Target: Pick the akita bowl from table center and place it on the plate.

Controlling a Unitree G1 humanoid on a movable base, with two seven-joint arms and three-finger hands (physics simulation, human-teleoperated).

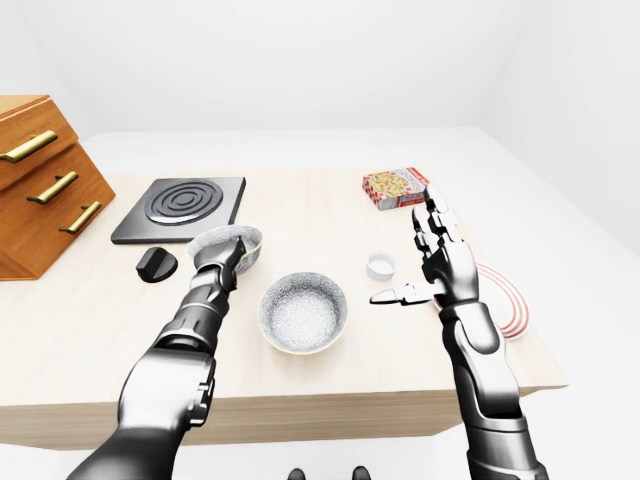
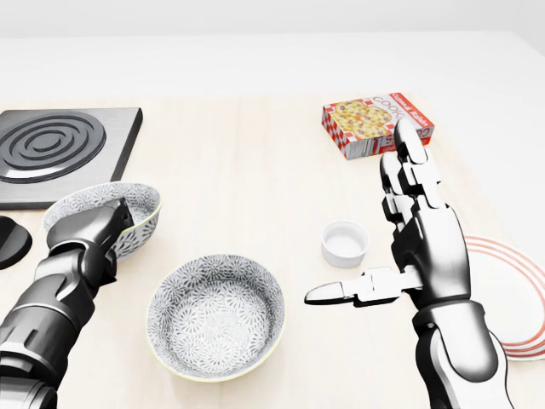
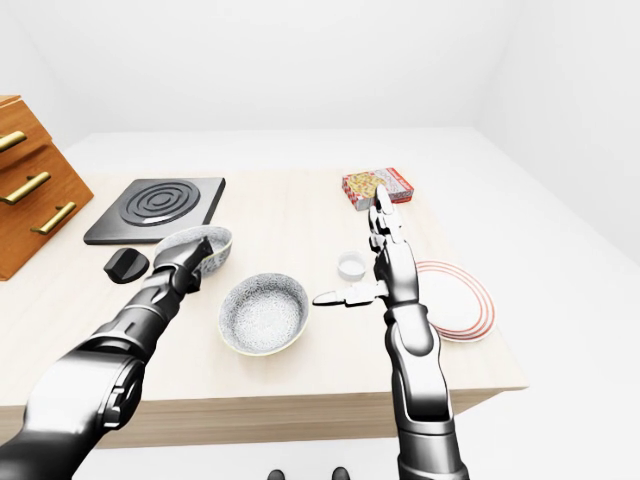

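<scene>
Two grey-speckled bowls are on the wooden table. One bowl point(image 2: 217, 315) stands upright at the table's middle, untouched. The other bowl point(image 2: 94, 209) lies further left, slightly tilted, and my left hand point(image 2: 115, 223) is closed over its near rim. The white plate point(image 2: 521, 294) with red rings rests near the table's right edge, partly hidden by my right forearm. My right hand point(image 2: 383, 228) hovers between the middle bowl and the plate, fingers straight up and thumb pointing left, holding nothing.
A small white cup point(image 2: 346, 242) stands just left of my right hand. A red food box point(image 2: 376, 123) lies above it. A black hob point(image 2: 60, 153) and black knob point(image 2: 10, 240) are at left, with a wooden drawer cabinet point(image 1: 40, 185) beyond.
</scene>
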